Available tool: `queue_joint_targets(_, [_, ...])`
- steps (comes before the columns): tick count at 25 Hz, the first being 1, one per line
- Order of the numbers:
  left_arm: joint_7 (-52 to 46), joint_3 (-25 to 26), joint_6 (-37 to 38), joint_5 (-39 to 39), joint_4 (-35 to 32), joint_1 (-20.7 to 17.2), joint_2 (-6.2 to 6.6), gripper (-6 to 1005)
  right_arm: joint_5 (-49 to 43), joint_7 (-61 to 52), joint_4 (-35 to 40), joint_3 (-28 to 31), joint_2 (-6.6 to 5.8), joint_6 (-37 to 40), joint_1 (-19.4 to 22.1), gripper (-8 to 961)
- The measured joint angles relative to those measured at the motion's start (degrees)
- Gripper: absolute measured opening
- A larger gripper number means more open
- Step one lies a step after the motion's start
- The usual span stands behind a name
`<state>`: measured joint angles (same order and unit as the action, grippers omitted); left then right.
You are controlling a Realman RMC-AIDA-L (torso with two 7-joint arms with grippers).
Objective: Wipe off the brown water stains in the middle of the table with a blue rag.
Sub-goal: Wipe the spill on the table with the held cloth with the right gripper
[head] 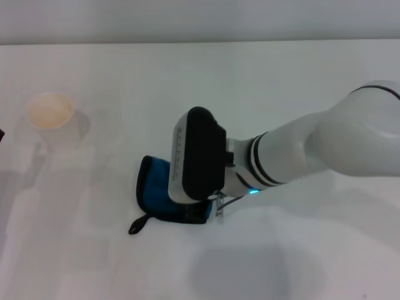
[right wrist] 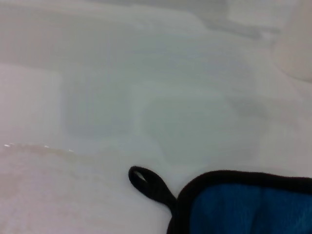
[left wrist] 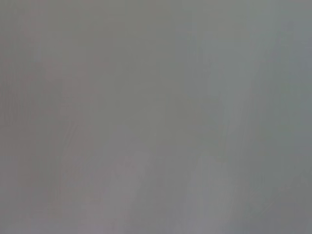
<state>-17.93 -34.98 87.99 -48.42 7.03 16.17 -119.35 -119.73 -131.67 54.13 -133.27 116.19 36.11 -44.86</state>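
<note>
The blue rag [head: 155,190] with black edging lies flat on the white table [head: 281,81], left of centre, its black loop [head: 136,225] pointing toward me. My right gripper [head: 195,164] is directly over the rag's right part, and its black-and-white housing hides the fingers and that part of the rag. The right wrist view shows the rag's corner [right wrist: 248,207] and loop [right wrist: 141,178] close by. Beside them is a faint tan patch [right wrist: 44,180], the brown water stain, with a thin glinting edge. I cannot make the stain out in the head view. The left gripper is out of view.
A white paper cup [head: 53,119] with a beige inside stands at the far left of the table; its side also shows in the right wrist view [right wrist: 297,53]. The left wrist view shows only plain grey. A dark object [head: 1,134] shows at the left edge.
</note>
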Motion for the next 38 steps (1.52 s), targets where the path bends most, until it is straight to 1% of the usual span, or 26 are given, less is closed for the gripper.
queue_joint_targets(7, [0.0, 0.0, 0.0, 0.0, -0.1, 0.0, 0.0, 893, -0.1, 0.0, 0.9, 0.4, -0.18, 2.0, 0.6, 36])
queue_joint_targets(14, [0.0, 0.0, 0.1, 0.0, -0.1, 0.1, 0.0, 892, 1.1, 0.0, 7.4, -3.8, -0.06, 4.9, 2.0, 35])
queue_joint_targets(22, [0.0, 0.0, 0.2, 0.0, -0.1, 0.2, 0.0, 893, 4.5, 0.1, 10.6, -8.9, 0.01, 4.9, 2.4, 36])
queue_joint_targets(27, [0.0, 0.0, 0.3, 0.0, -0.1, 0.3, 0.01, 893, 5.3, 0.7, 13.5, -10.9, 0.02, 7.1, 3.6, 36])
queue_joint_targets(34, [0.0, 0.1, 0.7, 0.0, -0.5, 0.3, 0.07, 893, 7.6, 4.5, 16.1, -10.3, 0.04, 13.5, 6.3, 35])
queue_joint_targets(38, [-0.4, 0.2, 0.7, 0.4, -0.6, 0.4, 0.07, 893, 10.0, 6.9, 16.0, -10.2, 0.02, 14.7, 6.6, 36])
